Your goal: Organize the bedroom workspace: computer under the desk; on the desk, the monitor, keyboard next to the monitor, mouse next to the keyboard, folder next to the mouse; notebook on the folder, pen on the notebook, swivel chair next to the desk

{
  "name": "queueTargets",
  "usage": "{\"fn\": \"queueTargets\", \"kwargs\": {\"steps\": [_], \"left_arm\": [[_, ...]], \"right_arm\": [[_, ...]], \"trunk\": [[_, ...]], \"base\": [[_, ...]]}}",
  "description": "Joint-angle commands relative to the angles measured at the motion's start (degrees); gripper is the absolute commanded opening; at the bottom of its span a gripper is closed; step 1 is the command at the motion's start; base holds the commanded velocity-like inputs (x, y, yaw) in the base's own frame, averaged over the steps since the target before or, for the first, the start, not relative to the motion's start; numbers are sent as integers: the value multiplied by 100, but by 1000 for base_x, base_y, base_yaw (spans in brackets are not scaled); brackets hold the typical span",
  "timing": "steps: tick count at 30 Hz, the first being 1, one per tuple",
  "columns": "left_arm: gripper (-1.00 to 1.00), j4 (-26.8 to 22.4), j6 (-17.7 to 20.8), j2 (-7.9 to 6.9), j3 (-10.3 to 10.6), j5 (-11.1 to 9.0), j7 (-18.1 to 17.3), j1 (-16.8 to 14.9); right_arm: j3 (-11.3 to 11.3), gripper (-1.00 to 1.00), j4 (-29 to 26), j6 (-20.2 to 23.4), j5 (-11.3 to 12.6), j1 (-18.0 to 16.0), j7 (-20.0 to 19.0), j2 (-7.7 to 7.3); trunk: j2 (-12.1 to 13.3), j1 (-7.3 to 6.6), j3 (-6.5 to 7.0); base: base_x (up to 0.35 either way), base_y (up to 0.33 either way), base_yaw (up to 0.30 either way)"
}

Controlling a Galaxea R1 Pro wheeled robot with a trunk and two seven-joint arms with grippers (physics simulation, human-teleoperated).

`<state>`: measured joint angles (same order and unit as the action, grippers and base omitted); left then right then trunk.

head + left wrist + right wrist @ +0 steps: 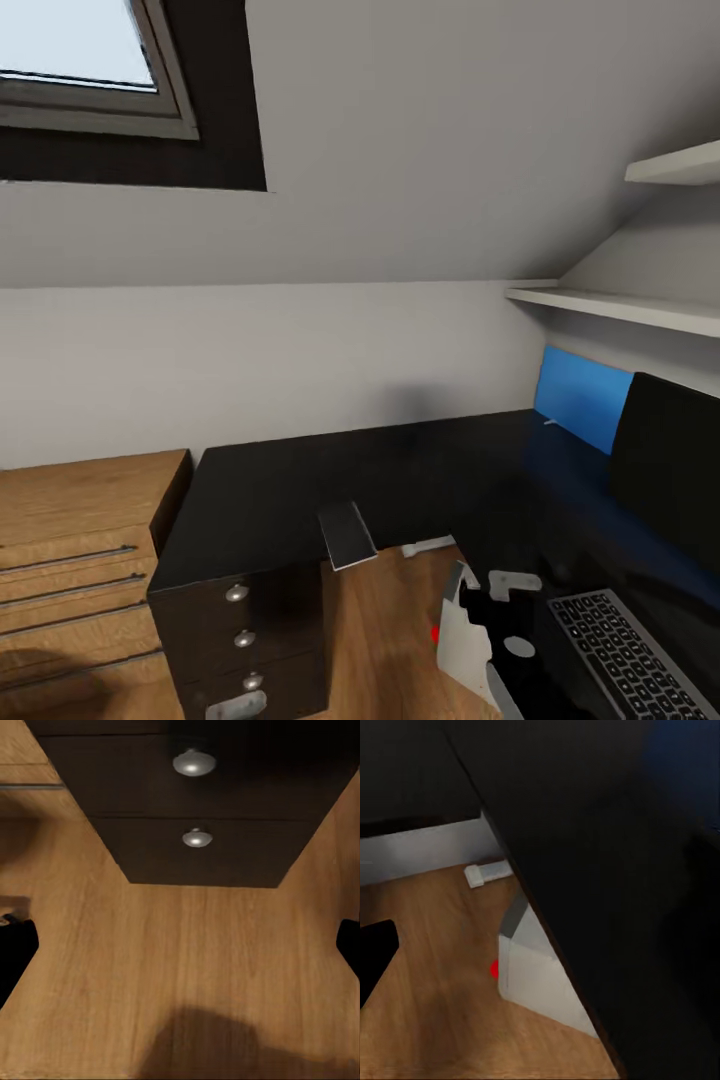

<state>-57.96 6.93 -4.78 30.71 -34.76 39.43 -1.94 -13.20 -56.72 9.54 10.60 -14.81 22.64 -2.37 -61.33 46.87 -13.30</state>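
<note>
The black worktop (pixel 400 470) is stretching in an L along the white wall and round to the right in the head view; the monitor (pixel 668 480) is standing dark on its right-hand stretch, with a blue panel (pixel 583 397) leaning against the wall just behind it; the keyboard (pixel 628 655) is lying on the worktop in front of the monitor, near the bottom right corner of the view; the white computer (pixel 462 645) is sitting on the wooden floor (pixel 385 640) under the worktop's edge, a small red mark showing on its side. In the right wrist view the computer (pixel 540 979) is resting beside the dark worktop panel, and one dark finger (pixel 375 956) of the right claw is showing at the edge; whether that claw is apart or together cannot be told. In the left wrist view the left claw's fingers (pixel 16 952) are standing wide apart at both edges, gripping nothing, facing the dark drawer unit (pixel 199 832) with its round knobs; a wooden dresser (pixel 75 560) is standing just beside that unit.
</note>
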Motion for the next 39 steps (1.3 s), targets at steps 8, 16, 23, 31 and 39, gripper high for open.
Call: {"fn": "queueTargets", "kwargs": {"steps": [8,16,23,31,39], "left_arm": [[100,923,-285,-15,-4,-2,-664,-8],[100,1867,-1602,20,-130,-19,-811,-8],[100,2198,-1966,29,-151,-25,-1679,-8],[100,2987,-1876,275,-158,-8,-2171,-8],[100,3236,-3001,380,-140,45,-2175,-8]], "right_arm": [[-56,100,914,-460,-18,38,34,406],[-92,100,2372,-2110,-35,40,7,523],[-99,100,3775,-3965,-85,21,-5,734],[-56,100,4166,-4437,-36,14,-21,676],[-90,100,4223,-4468,-44,14,-23,719]], "trunk": [[-6,-2,-8],[-6,-2,-27],[-6,-2,-57],[-6,-2,-94],[-6,-2,-125]], "base": [[-62,0,275],[-4,0,269],[0,0,259],[0,0,246],[0,0,249]]}}
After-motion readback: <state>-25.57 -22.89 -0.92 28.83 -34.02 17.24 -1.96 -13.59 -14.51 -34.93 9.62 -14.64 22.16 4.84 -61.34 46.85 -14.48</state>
